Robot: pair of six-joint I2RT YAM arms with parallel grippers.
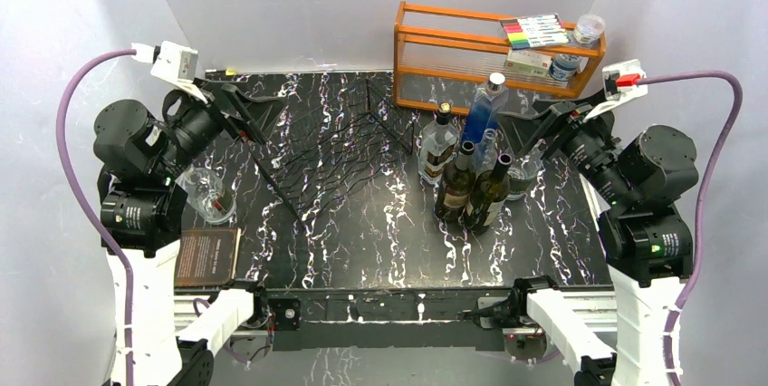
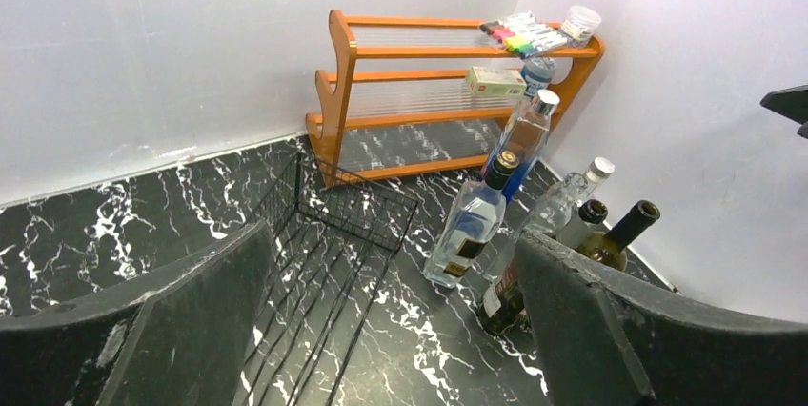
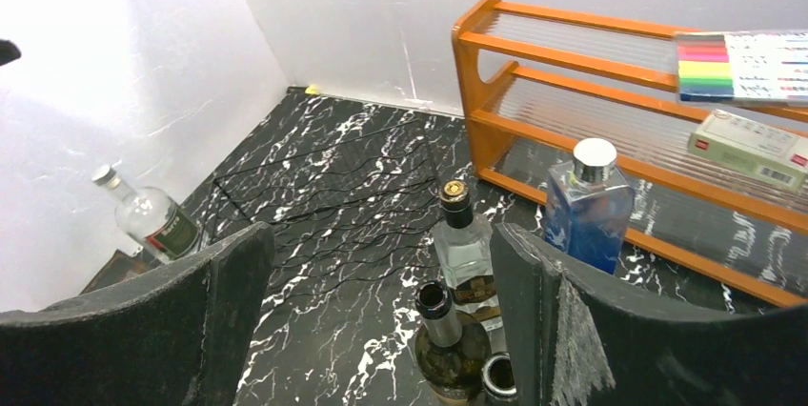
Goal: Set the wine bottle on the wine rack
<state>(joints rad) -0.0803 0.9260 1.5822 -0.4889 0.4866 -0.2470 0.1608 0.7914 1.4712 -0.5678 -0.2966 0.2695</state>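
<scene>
Both tools stand wide open, holding and touching nothing: left gripper at upper left of the top view, right gripper at upper right. We find the wine bottle upright, right of centre among other bottles, near the wine rack. The rack's wires read poorly against the marbled table. The right wrist view cuts off the bottle bodies.

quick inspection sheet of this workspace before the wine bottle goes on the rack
surface: black marbled table
job's things: wine rack mid-table, no bottle on it; two dark wine bottles upright to its right
clutter: blue bottle, clear bottles beside them; small clear bottle and brown book by left arm; orange shelf with markers
grippers: left gripper and right gripper open, holding nothing
cables: purple cable on each arm
surroundings: white walls
</scene>
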